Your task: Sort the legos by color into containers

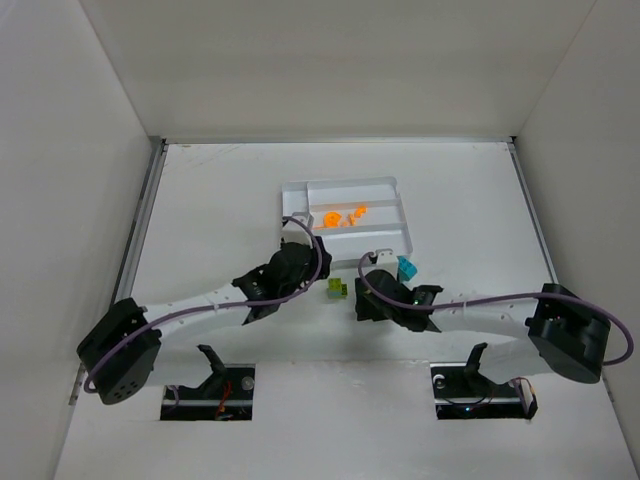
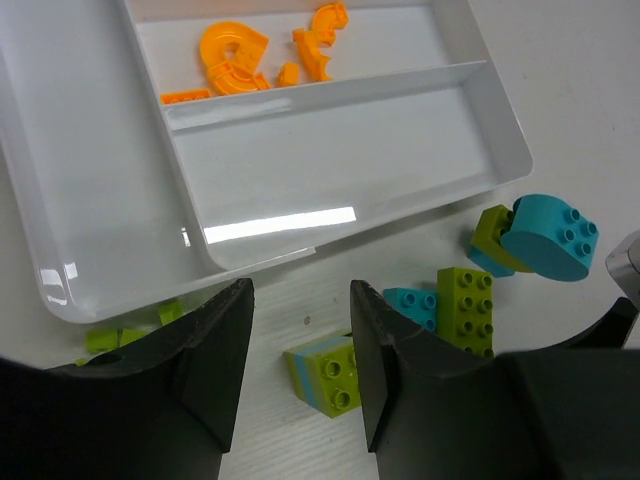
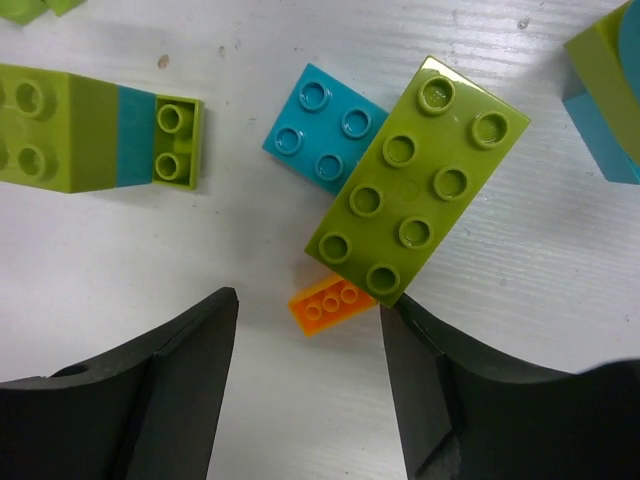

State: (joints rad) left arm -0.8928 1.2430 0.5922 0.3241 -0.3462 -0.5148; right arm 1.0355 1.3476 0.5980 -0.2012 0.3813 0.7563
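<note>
The white tray (image 1: 385, 232) lies at mid-table; its middle compartment holds several orange legos (image 1: 340, 217), also seen in the left wrist view (image 2: 240, 55) inside the tray (image 2: 330, 160). My left gripper (image 2: 300, 300) is open, well above the table beside the tray's near wall, with a lime-and-blue stacked brick (image 2: 325, 372) between its fingers. My right gripper (image 3: 308, 335) is open just short of a small orange plate (image 3: 330, 302), which is partly tucked under a lime 2x4 brick (image 3: 418, 180). A teal 2x2 brick (image 3: 322, 125) touches that lime brick.
A teal rounded piece (image 2: 550, 237) rests on a lime brick (image 2: 492, 235) near the tray's corner. Small lime pieces (image 2: 120, 335) lie by the tray's near-left edge. In the top view the two grippers (image 1: 300, 272) (image 1: 378, 300) flank the loose legos (image 1: 337, 289).
</note>
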